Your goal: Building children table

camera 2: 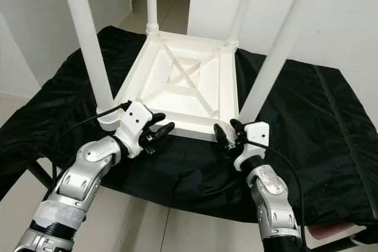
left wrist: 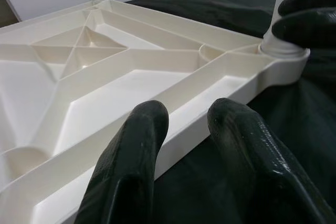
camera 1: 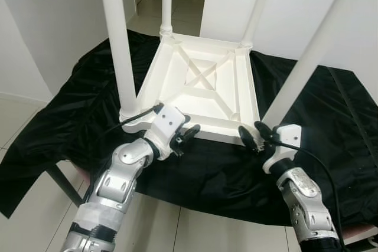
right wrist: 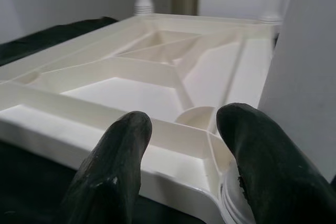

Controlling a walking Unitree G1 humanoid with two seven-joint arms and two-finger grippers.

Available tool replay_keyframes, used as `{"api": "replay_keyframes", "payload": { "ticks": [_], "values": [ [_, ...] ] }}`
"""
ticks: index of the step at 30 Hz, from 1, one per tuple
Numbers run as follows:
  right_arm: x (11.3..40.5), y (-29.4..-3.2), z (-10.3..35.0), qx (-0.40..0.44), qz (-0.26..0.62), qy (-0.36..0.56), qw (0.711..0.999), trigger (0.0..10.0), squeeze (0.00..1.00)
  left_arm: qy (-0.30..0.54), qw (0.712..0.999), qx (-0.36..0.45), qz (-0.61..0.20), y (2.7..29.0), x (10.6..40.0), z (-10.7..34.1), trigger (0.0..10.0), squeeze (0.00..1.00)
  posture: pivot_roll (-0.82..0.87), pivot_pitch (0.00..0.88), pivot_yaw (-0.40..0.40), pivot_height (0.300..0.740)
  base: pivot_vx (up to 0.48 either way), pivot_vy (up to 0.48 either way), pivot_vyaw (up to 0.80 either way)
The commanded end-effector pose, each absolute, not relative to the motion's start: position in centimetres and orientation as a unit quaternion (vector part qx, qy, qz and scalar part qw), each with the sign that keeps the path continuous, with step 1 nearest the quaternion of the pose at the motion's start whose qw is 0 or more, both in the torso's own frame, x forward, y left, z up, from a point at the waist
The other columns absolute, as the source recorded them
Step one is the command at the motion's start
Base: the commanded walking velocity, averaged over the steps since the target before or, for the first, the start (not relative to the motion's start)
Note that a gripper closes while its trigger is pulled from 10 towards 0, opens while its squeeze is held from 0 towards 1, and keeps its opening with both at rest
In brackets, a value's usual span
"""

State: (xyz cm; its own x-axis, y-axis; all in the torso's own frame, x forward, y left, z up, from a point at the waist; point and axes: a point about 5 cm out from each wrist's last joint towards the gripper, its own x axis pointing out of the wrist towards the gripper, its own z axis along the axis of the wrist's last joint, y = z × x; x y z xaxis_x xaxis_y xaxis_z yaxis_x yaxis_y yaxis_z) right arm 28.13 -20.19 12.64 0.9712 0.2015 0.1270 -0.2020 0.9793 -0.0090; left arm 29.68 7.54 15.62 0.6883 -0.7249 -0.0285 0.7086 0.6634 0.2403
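White plastic children's table (camera 1: 201, 90) lies upside down on a surface covered by a black cloth (camera 1: 331, 122), four legs pointing up. Near-left leg (camera 1: 118, 45) and near-right leg (camera 1: 307, 57) are seated in their corner sockets. Left gripper (camera 1: 188, 136) sits at the table's near rim, close to the near-left corner, fingers (left wrist: 131, 166) spread and straddling the rim edge. Right gripper (camera 1: 253, 135) is at the near-right corner beside the leg base, fingers (right wrist: 113, 166) spread, gripping nothing. Pale tiled floor (camera 1: 177, 228) lies below the cloth's near edge
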Motion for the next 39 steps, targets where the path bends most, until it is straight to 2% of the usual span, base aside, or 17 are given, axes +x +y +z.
{"api": "replay_keyframes", "payload": {
  "ticks": [1,4,12,16,21,25,27,30,35,36,39],
  "values": [
    [27.9,-23.3,11.6,-0.008,0.016,-0.041,0.999,10.0,0.00,-0.044,0.917,0.125,-0.377,7.6,29.3,15.5,10.0,0.00,-0.04,0.007,-0.081,0.740,0.000,0.000,0.00],
    [27.9,-24.3,11.5,-0.013,-0.009,-0.038,0.999,10.0,0.00,-0.040,0.909,0.131,-0.393,7.6,28.9,15.2,10.0,0.00,-0.04,0.011,-0.077,0.740,0.000,0.000,0.00],
    [27.2,-29.6,11.2,-0.043,-0.132,-0.014,0.990,10.0,0.00,-0.013,0.888,0.155,-0.433,9.0,28.1,14.2,10.0,0.00,-0.04,0.020,-0.067,0.740,0.000,0.000,0.00],
    [27.0,-30.7,11.1,-0.049,-0.155,-0.013,0.987,10.0,0.00,-0.001,0.881,0.151,-0.448,9.6,27.7,14.0,10.0,0.00,-0.04,0.020,-0.067,0.740,0.000,0.000,0.00],
    [27.1,-30.5,11.0,-0.049,-0.153,-0.017,0.987,10.0,0.00,0.008,0.868,0.156,-0.471,10.6,27.0,13.8,10.0,0.00,-0.04,0.022,-0.066,0.740,0.000,0.000,0.00],
    [27.2,-29.6,10.6,-0.047,-0.142,-0.014,0.989,10.0,0.00,0.013,0.871,0.157,-0.465,11.5,27.1,13.9,10.0,0.00,-0.04,0.023,-0.065,0.740,0.000,0.000,0.00],
    [27.3,-28.4,10.0,-0.037,-0.126,-0.011,0.991,10.0,0.00,0.031,0.867,0.170,-0.467,13.4,27.0,14.0,10.0,0.00,-0.03,0.024,-0.067,0.740,0.000,0.000,0.00],
    [27.3,-27.9,9.8,-0.035,-0.119,-0.011,0.992,10.0,0.00,0.037,0.865,0.177,-0.468,14.3,26.9,14.2,10.0,0.00,-0.03,0.025,-0.068,0.740,0.000,0.000,0.00],
    [27.4,-26.1,9.2,-0.023,-0.074,-0.009,0.997,10.0,0.00,0.067,0.869,0.210,-0.443,18.7,27.4,15.3,10.0,0.00,-0.02,0.025,-0.065,0.740,0.000,0.000,0.00],
    [27.4,-25.8,9.1,-0.021,-0.065,-0.007,0.998,10.0,0.00,0.072,0.876,0.214,-0.427,20.0,27.8,15.6,10.0,0.00,-0.02,0.025,-0.065,0.740,0.000,0.000,0.00],
    [27.5,-25.5,9.0,-0.016,-0.059,-0.007,0.998,10.0,0.00,0.071,0.886,0.215,-0.404,21.2,28.3,16.1,10.0,0.00,-0.02,0.027,-0.067,0.740,0.000,0.000,0.00]
  ]
}}
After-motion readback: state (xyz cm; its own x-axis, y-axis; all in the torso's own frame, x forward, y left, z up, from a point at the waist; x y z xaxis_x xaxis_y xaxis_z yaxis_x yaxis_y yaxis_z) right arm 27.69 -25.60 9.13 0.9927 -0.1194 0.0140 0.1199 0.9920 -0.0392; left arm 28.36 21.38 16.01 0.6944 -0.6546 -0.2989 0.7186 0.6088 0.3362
